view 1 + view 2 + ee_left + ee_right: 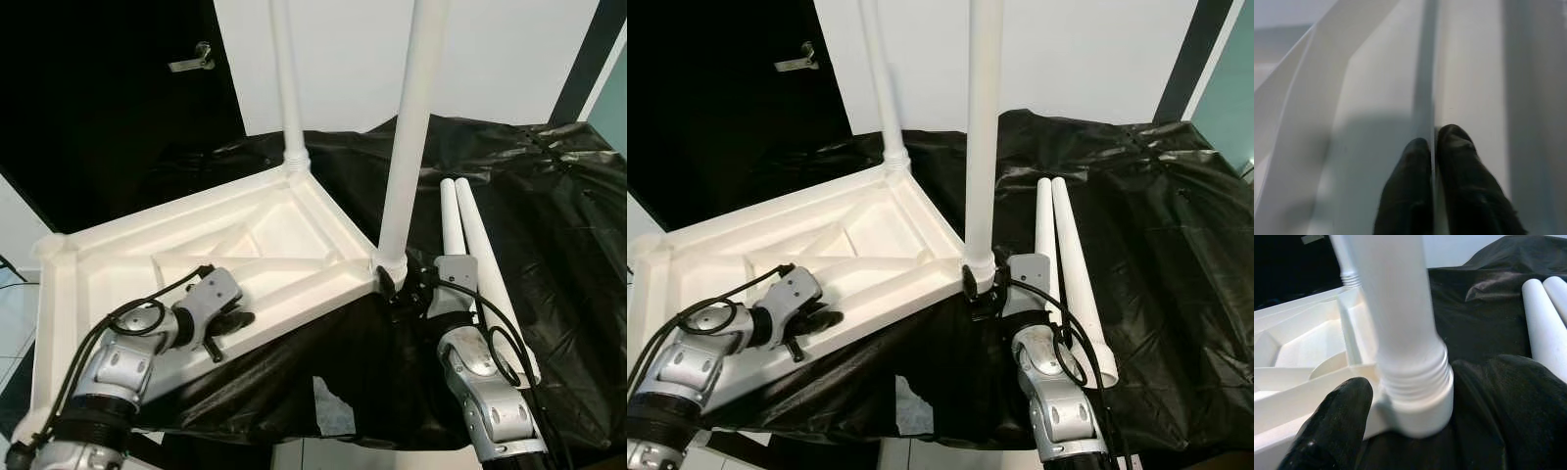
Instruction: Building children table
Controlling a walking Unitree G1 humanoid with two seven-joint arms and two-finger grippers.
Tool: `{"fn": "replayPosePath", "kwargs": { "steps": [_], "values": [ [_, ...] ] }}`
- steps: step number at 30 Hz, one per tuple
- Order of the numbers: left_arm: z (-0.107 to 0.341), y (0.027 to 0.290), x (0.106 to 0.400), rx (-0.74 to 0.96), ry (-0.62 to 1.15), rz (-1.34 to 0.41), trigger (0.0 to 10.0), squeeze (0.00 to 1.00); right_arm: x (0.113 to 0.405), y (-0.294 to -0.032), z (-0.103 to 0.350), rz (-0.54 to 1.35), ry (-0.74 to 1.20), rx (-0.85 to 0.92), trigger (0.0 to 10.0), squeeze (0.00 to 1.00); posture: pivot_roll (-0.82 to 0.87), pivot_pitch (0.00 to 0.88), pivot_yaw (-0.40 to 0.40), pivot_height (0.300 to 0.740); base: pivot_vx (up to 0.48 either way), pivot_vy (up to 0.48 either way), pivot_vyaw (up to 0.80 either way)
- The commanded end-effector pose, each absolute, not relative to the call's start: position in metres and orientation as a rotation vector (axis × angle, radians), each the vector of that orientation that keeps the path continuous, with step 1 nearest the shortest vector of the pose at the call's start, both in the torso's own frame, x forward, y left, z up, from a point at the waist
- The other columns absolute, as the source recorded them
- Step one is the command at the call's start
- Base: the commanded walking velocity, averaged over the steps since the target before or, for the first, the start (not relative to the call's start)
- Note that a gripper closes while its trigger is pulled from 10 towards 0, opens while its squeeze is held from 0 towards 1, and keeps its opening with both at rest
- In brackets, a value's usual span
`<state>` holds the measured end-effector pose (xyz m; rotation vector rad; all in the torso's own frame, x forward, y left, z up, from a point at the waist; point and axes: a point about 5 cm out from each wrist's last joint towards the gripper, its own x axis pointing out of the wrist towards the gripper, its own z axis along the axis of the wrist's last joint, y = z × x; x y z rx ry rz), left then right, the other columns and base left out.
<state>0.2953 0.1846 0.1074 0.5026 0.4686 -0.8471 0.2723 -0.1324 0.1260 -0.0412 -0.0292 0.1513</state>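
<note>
the upturned white tabletop (pixel 265 230) lies on the black sheet (pixel 549 225), the left gripper (pixel 1434 147) pinching one of its ribs, the right gripper (pixel 407 287) open around a screwed-in leg (pixel 407 147)'s base.

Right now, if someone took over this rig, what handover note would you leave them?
Left gripper: shut on a rib of the upturned white tabletop.
Right gripper: at the base of the near leg; finger state unclear.
Done: near leg and far leg stand upright in corner sockets.
Left: two spare legs lie side by side on the black sheet, beside the right arm; two sockets to fill.
</note>
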Motion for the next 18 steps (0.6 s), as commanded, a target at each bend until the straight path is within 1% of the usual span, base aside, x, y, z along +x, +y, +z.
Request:
{"fn": "replayPosePath", "kwargs": {
  "steps": [1, 2, 6, 8, 9, 11, 12, 13, 14, 16, 17, 18],
  "values": [
    [0.097, 0.187, 0.295, 0.495, 0.486, -0.67, 0.0, 0.0, 0.275, -0.128, 0.124, 0.155, -0.014, -0.039, 10.0, 0.0, -0.02, 0.0, 0.05, 0.74, 0.0, 0.0, 0.0],
    [0.097, 0.181, 0.294, 0.483, 0.477, -0.679, 0.0, 0.0, 0.275, -0.127, 0.124, 0.157, -0.013, -0.038, 10.0, 0.0, -0.02, 0.0, 0.048, 0.74, 0.0, 0.0, 0.0],
    [0.097, 0.173, 0.293, 0.469, 0.47, -0.678, 0.0, 0.0, 0.276, -0.125, 0.125, 0.163, -0.013, -0.037, 10.0, 0.0, -0.02, 0.0, 0.043, 0.74, 0.0, 0.0, 0.0],
    [0.099, 0.168, 0.293, 0.478, 0.466, -0.66, 4.5, 0.0, 0.278, -0.124, 0.124, 0.168, -0.01, -0.038, 10.0, 0.0, -0.01, 0.0, 0.039, 0.74, 0.0, 0.0, 0.0],
    [0.099, 0.167, 0.295, 0.479, 0.467, -0.633, 10.0, 0.0, 0.279, -0.124, 0.124, 0.168, -0.009, -0.04, 10.0, 0.0, -0.01, 0.0, 0.039, 0.74, 0.0, 0.0, 0.0],
    [0.099, 0.167, 0.297, 0.471, 0.471, -0.614, 10.0, 0.0, 0.279, -0.124, 0.124, 0.168, -0.007, -0.041, 10.0, 0.0, -0.01, 0.0, 0.039, 0.74, 0.0, 0.0, 0.0],
    [0.1, 0.166, 0.297, 0.462, 0.469, -0.608, 10.0, 0.86, 0.28, -0.124, 0.124, 0.167, -0.007, -0.041, 10.0, 0.0, -0.01, 0.0, 0.039, 0.74, 0.0, 0.0, 0.0],
    [0.1, 0.166, 0.297, 0.462, 0.469, -0.608, 10.0, 0.86, 0.28, -0.124, 0.124, 0.167, -0.007, -0.041, 10.0, 0.0, -0.01, 0.0, 0.039, 0.74, 0.0, 0.0, 0.0],
    [0.106, 0.161, 0.296, 0.4, 0.433, -0.629, 10.0, 1.0, 0.283, -0.124, 0.124, 0.162, -0.007, -0.046, 10.0, 0.0, -0.01, 0.0, 0.038, 0.74, 0.0, 0.0, 0.0],
    [0.109, 0.159, 0.295, 0.389, 0.418, -0.644, 10.0, 1.0, 0.283, -0.125, 0.124, 0.16, -0.007, -0.048, 10.0, 0.0, -0.01, 0.0, 0.038, 0.74, 0.0, 0.0, 0.0],
    [0.112, 0.157, 0.293, 0.361, 0.411, -0.67, 10.0, 0.32, 0.284, -0.125, 0.125, 0.155, -0.008, -0.047, 10.0, 0.0, -0.01, 0.0, 0.037, 0.74, 0.0, 0.0, 0.0],
    [0.118, 0.155, 0.291, 0.336, 0.385, -0.712, 10.0, 0.0, 0.286, -0.126, 0.125, 0.148, -0.003, -0.044, 10.0, 0.0, -0.01, 0.0, 0.038, 0.74, 0.0, 0.0, 0.0]
  ]
}}
